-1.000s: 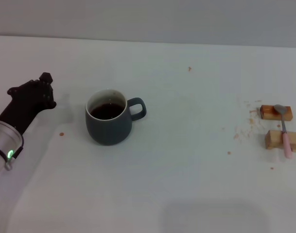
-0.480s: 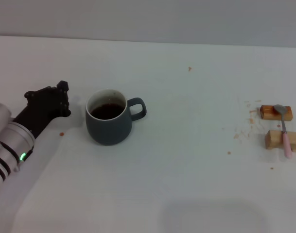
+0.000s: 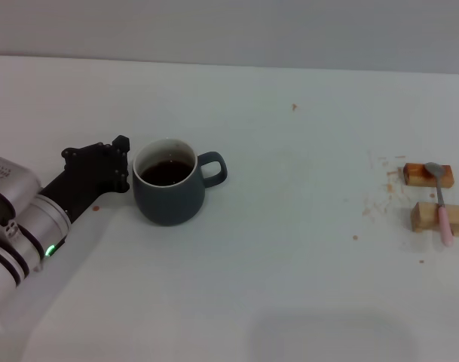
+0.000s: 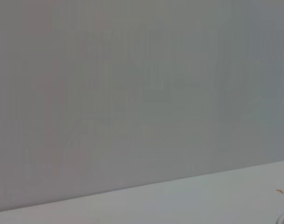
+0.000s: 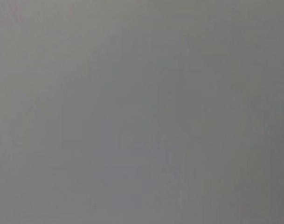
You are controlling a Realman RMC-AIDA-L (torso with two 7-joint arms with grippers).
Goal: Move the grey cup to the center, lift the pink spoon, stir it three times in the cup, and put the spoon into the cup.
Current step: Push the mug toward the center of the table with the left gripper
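L arm low at L edge of worktop [image 3: 274, 271], reaching fwd. L tool [image 3: 117, 164] just beside cup [image 3: 169, 192], on side opposite handle; touching or not, can't tell; spread or pressed, can't tell. Cup upright, L of centre, dark liquid inside. Spoon [image 3: 441, 202] far R, lying across two blocks [image 3: 432, 196]. R tool not seen.

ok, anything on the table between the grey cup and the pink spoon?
Head view: only bare white table with a few brown crumbs between the grey cup and the pink spoon, which rests across two wooden blocks.
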